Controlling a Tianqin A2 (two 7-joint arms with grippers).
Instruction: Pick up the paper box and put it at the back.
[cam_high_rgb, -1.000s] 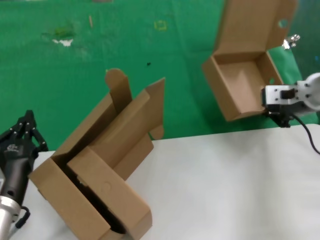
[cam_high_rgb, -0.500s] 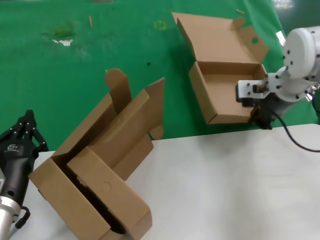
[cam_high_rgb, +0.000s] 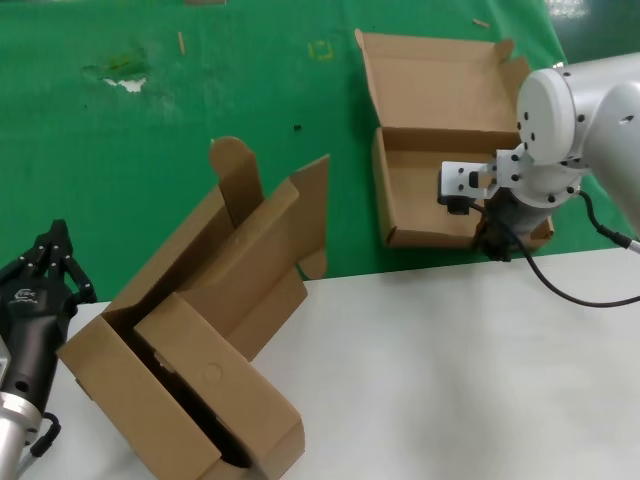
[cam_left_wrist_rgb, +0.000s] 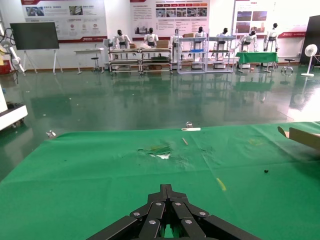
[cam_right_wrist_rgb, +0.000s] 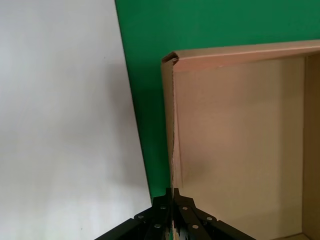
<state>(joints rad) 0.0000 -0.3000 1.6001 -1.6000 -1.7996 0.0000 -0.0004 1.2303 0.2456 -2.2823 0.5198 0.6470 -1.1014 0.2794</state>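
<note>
The paper box (cam_high_rgb: 425, 185) is a shallow brown cardboard mailer with its hinged lid standing open. It rests on the green cloth (cam_high_rgb: 150, 120) at the right, just beyond the white tabletop. My right gripper (cam_high_rgb: 492, 238) is shut on the box's near wall. In the right wrist view the fingers pinch that wall edge (cam_right_wrist_rgb: 173, 150) between them at my right gripper (cam_right_wrist_rgb: 172, 196). My left gripper (cam_high_rgb: 55, 245) is parked at the left edge, shut and empty; it also shows in the left wrist view (cam_left_wrist_rgb: 167, 189).
A larger long brown carton (cam_high_rgb: 200, 330) with a rounded tab flap lies open on the white tabletop (cam_high_rgb: 450, 370) at the left, close to my left gripper. The green cloth carries small scuffs and marks (cam_high_rgb: 125, 75).
My right gripper has carried the paper box leftward and down from a tilted, raised pose to a level pose on the green cloth. The left arm has not moved.
</note>
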